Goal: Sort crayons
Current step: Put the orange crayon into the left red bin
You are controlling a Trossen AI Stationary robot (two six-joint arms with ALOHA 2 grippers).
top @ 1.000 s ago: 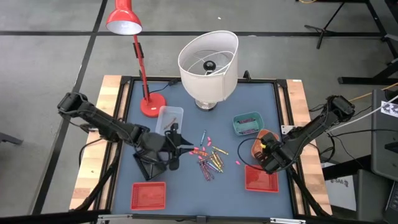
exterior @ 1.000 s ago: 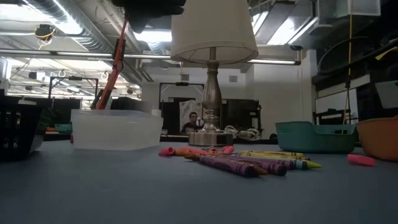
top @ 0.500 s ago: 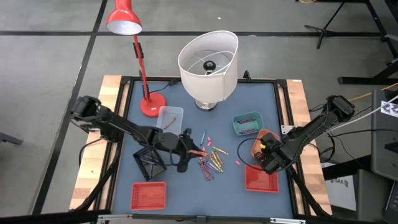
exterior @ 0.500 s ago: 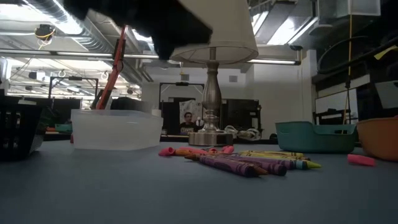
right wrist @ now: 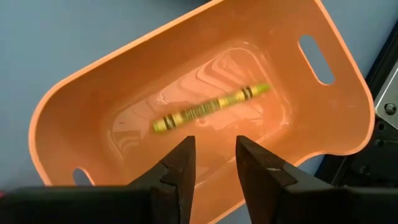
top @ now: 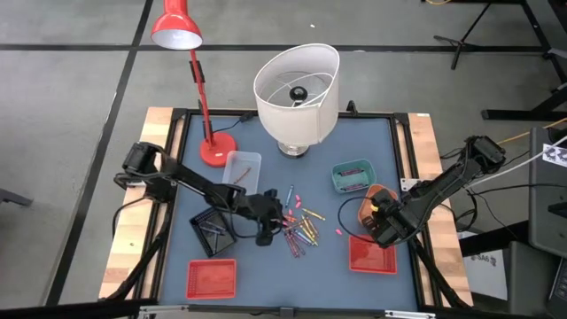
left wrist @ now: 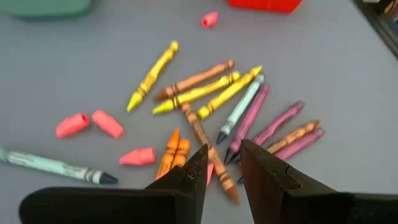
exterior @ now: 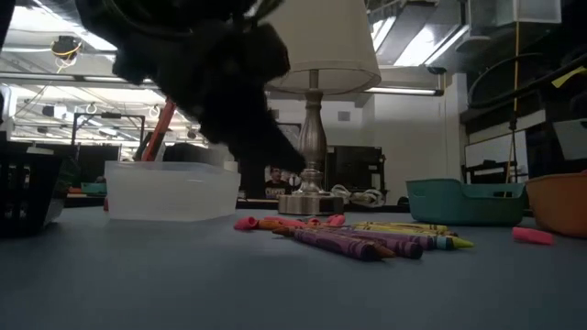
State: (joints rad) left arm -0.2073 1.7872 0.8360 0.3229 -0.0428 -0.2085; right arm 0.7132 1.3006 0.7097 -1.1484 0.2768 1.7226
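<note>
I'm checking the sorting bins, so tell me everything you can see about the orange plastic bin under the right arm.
The orange plastic bin is a shallow, glossy, translucent-looking tub with rounded corners and a slot handle cut into each end. It sits upright on the blue table top, beside the teal bin. Inside lies one yellow crayon, flat on the bottom. The right gripper hovers above it, fingers apart and empty.

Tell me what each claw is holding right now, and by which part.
Nothing is held. The left claw hangs open above the loose crayons; the right claw is open over the orange bin, a yellow crayon lying inside.
</note>
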